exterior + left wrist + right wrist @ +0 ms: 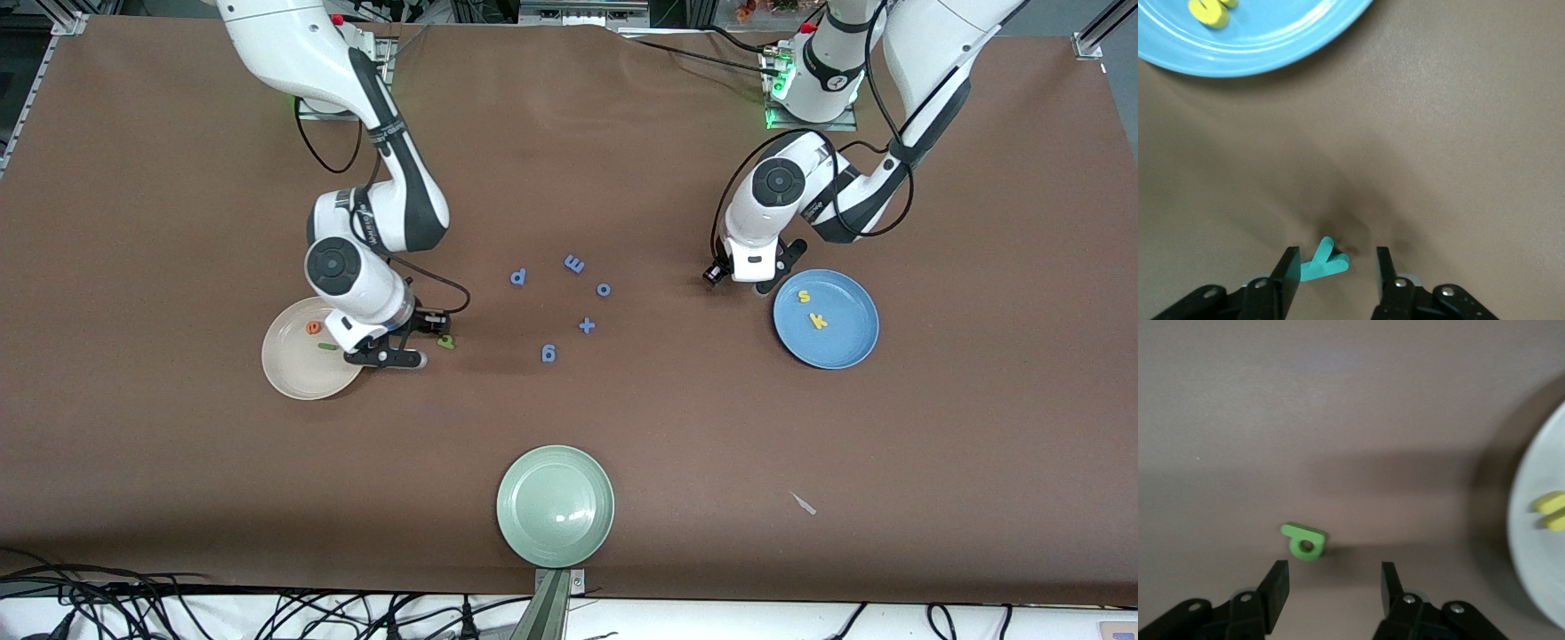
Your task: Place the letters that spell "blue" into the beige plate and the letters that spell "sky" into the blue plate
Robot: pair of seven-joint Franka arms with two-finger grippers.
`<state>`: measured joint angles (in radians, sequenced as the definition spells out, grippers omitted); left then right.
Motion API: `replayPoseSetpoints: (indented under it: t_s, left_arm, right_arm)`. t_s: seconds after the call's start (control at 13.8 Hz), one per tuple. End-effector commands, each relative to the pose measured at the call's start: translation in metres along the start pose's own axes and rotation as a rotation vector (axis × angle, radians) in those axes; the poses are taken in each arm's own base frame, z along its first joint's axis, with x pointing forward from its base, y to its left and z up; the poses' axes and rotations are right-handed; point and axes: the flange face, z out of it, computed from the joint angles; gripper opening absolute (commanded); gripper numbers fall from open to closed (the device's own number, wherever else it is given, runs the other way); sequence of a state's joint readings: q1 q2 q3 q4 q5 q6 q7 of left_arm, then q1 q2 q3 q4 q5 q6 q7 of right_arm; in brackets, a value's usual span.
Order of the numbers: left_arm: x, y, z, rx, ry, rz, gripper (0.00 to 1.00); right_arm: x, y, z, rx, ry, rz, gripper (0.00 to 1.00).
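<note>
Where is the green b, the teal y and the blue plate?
green b (pixel 1305 543), right wrist view, on its round loop.
teal y (pixel 1325 263), left wrist view, where its arms meet.
blue plate (pixel 849 342), front view, bare part.

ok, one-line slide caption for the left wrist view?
Left tool, open, straddles the teal y on the brown table, beside the blue plate holding a yellow letter.

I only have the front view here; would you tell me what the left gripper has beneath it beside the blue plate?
Observer: A teal y lies on the table between the open fingers of the left gripper, not yet gripped.
Operator: Thank you. Is the right gripper holding the green b?
Observer: No. The right gripper is open and the green b lies on the table just ahead of its fingertips.
Operator: Is the u in the beige plate?
Observer: Yes, a yellow letter lies in the beige plate.
</note>
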<state>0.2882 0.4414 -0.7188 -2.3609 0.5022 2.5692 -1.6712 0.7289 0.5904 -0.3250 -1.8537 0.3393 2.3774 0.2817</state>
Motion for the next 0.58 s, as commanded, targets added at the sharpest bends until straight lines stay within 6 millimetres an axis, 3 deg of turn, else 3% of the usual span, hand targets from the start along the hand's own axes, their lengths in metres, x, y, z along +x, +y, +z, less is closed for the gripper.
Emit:
replayPoseSetpoints:
  t_s: [0.0, 0.29, 0.51]
  left_arm:
    - [-0.004, -0.007, 0.007, -0.001, 0.017, 0.051, 0.53]
    - [-0.006, -0.009, 0.009, 0.008, 0.016, 0.065, 0.53]
    - [-0.006, -0.010, 0.009, 0.009, 0.015, 0.065, 0.43]
  right_arm:
    - [-0.005, -0.016, 0.014, 0.019, 0.019, 0.046, 0.64]
    - [-0.007, -0.022, 0.026, 0.018, 0.030, 0.054, 0.64]
    - [-0.008, -0.019, 0.036, 0.011, 0.039, 0.042, 0.62]
